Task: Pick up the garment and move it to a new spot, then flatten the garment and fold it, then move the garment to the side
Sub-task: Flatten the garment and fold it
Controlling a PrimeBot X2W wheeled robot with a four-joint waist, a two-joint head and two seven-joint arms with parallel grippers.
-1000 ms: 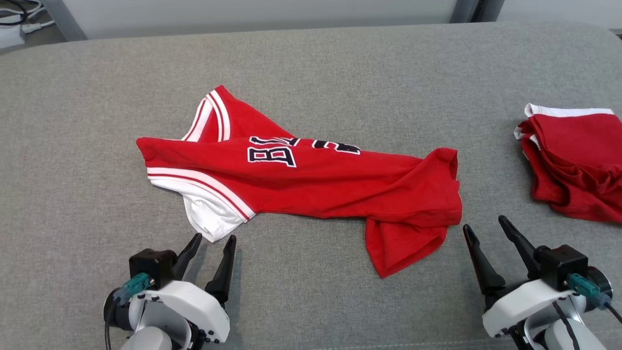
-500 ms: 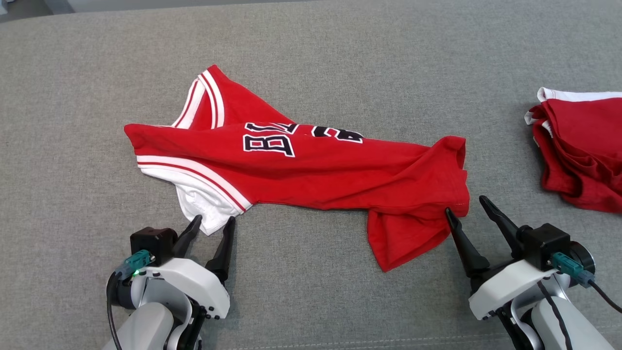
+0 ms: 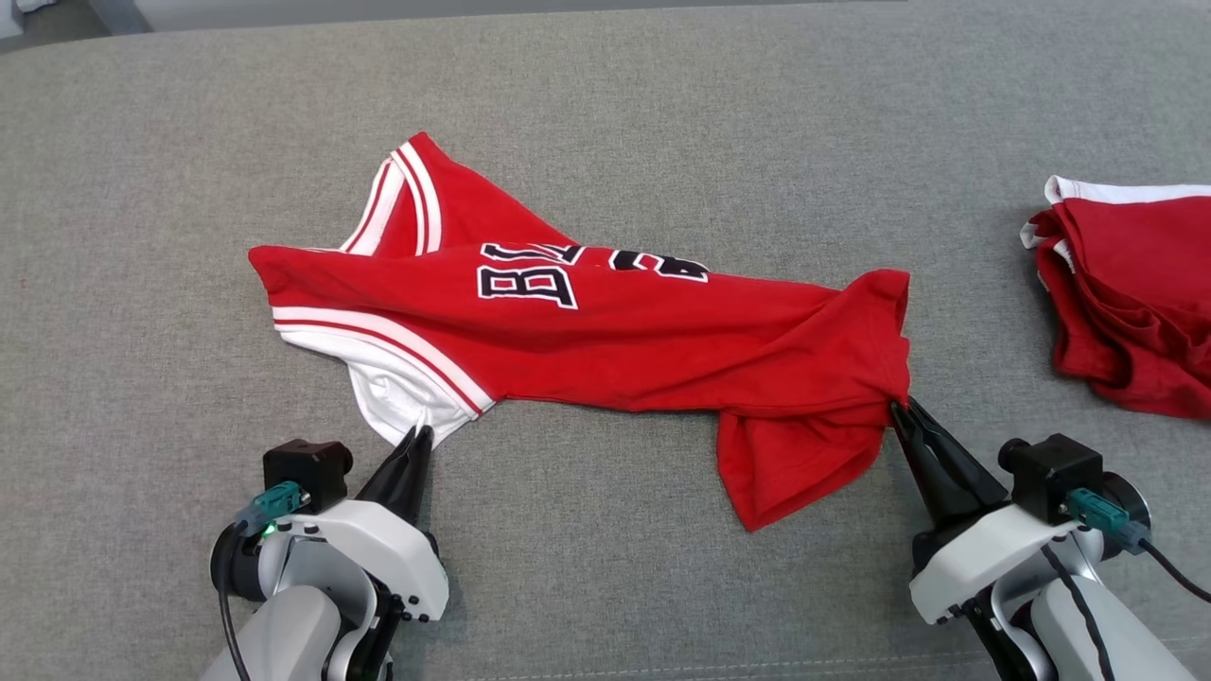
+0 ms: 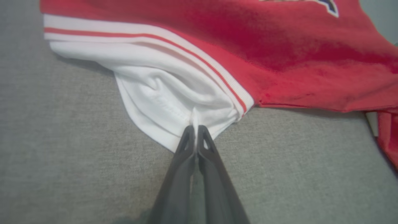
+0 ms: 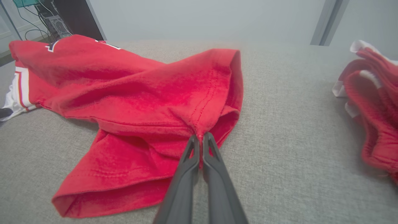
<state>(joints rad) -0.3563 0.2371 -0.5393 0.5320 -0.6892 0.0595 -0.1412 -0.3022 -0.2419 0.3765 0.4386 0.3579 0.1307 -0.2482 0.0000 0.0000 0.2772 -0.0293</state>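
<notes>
The garment point(image 3: 605, 331) is a red jersey with white striped trim and black lettering, lying crumpled across the middle of the grey fabric surface. My left gripper point(image 3: 419, 433) is shut on the white sleeve edge at the jersey's near left; the left wrist view shows a pinch of white cloth point(image 4: 174, 102) between the closed tips of my left gripper point(image 4: 195, 127). At the jersey's near right corner my right gripper point(image 3: 899, 405) is shut on the red hem; the right wrist view has a fold of the garment point(image 5: 149, 93) caught in my right gripper point(image 5: 200, 135).
A second red garment with white trim point(image 3: 1131, 293) lies bunched at the right edge of the grey surface point(image 3: 142, 236), also seen as a red heap point(image 5: 373, 109) in the right wrist view. A wall and cables stand beyond the far edge.
Both grippers moved to the jersey and closed, the left on the white sleeve edge, the right on the red hem corner. The head camera tipped down between the first two frames.
</notes>
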